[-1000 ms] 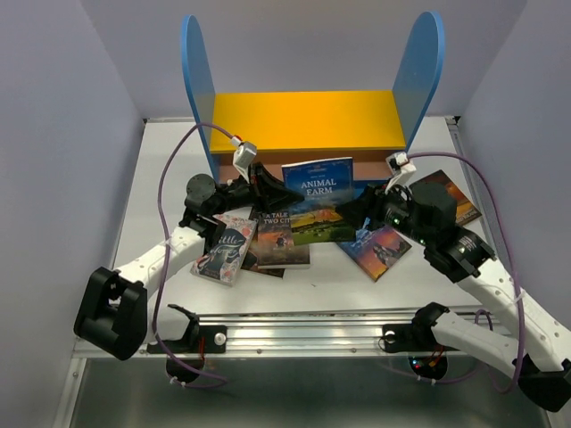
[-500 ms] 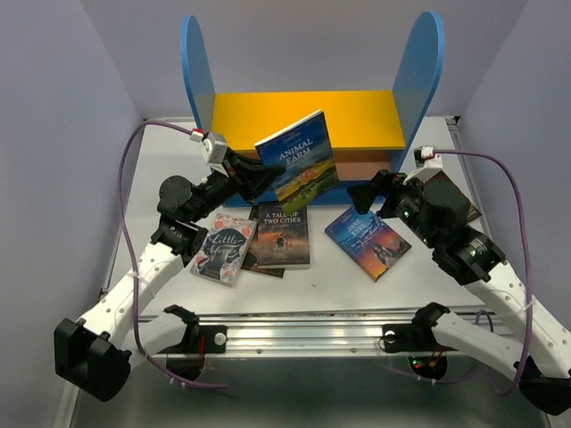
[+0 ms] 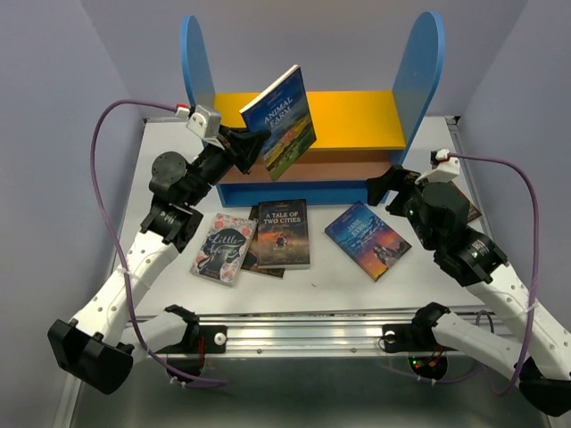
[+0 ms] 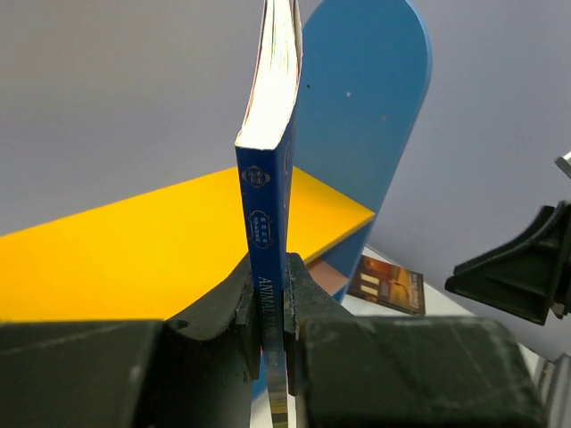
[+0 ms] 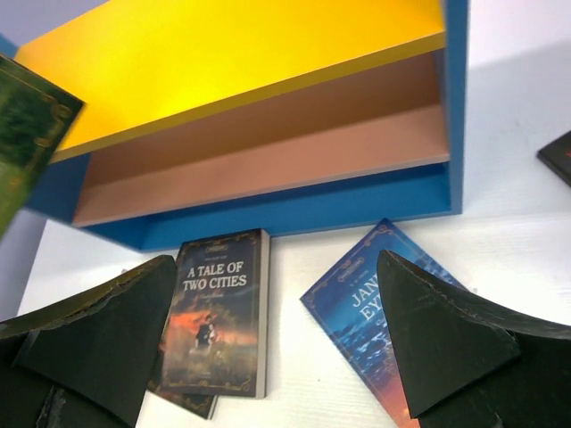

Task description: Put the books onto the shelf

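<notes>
White table (image 3: 321,267), pale walls close on three sides.

Left gripper (image 4: 268,303): jaws pinched narrow across Animal Farm (image 3: 281,120) at the lower spine. The book is in the air and tilted, over the front of the yellow top board (image 3: 357,111), between the shelf's (image 3: 198,71) blue panels.

Right gripper (image 5: 276,257): spread wide, holding nothing, hovering before the shelf.

A Tale of Two Cities (image 3: 284,234), Little Women (image 3: 223,248) and the blue-orange book (image 3: 368,239) lie flat on the table. A dark-covered book (image 4: 385,283) sits by the right panel.

Plan: I square the tilt, lower until the bottom edge meets the board, and rest it against the left panel before releasing. I expect a thin paperback to flop otherwise.
</notes>
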{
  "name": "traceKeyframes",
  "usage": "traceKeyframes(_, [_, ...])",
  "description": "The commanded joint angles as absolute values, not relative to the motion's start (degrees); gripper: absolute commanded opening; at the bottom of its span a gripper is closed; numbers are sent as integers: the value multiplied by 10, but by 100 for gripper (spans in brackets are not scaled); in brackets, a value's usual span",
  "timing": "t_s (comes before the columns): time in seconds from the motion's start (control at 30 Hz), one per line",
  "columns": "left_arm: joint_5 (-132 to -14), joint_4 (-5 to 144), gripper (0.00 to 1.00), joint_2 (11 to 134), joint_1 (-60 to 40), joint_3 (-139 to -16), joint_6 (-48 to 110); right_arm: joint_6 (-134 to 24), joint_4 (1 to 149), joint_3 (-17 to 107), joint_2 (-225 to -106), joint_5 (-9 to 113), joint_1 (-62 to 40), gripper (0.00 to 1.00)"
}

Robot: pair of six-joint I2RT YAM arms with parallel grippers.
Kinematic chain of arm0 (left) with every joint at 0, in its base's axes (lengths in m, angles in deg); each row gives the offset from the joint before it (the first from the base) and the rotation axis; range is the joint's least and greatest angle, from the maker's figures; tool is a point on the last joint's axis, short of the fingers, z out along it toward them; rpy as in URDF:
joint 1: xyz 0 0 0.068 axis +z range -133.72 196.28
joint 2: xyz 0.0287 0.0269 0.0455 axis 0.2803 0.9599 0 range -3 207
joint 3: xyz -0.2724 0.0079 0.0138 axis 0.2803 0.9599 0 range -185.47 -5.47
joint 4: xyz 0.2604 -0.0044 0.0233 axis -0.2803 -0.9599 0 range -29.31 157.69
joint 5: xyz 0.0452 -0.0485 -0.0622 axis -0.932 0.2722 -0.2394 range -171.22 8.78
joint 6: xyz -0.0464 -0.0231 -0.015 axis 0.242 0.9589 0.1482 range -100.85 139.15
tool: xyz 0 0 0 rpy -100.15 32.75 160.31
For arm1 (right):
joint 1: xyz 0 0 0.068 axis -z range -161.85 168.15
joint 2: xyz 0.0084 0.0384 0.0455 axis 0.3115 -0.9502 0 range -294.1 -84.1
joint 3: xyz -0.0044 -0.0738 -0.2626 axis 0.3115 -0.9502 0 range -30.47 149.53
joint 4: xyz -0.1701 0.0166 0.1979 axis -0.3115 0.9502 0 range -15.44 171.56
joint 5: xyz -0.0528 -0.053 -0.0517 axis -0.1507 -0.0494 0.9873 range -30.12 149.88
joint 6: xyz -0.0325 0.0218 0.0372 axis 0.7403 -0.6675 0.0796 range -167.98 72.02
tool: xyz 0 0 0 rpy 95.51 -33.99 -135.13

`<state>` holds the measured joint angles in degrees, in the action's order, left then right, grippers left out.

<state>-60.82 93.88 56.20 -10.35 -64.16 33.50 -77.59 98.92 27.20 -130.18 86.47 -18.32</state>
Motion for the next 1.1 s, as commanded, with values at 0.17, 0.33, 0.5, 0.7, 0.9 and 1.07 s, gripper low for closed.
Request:
traceKeyframes(0.17, [-721,980,0,614,-106,-775,268,-773,1008,265,-1298,971,-186,100])
traceKeyframes(0.33, [-804,987,0,693,-106,-852,251,-773,1008,249,-1298,997,-186,100])
traceKeyframes(0.5, [-871,991,0,757,-106,-924,240,-757,1008,256,-1311,998,-186,100])
traceKeyframes(0.7, [-950,996,0,822,-106,-991,220,-750,992,251,-1314,985,-186,100])
traceKeyframes(0.9, [-1001,1017,0,846,-106,-995,194,-729,949,223,-1312,969,-186,100])
traceKeyframes(1.07, [-1031,984,0,853,-107,-1004,173,-727,949,224,-1317,958,-186,100])
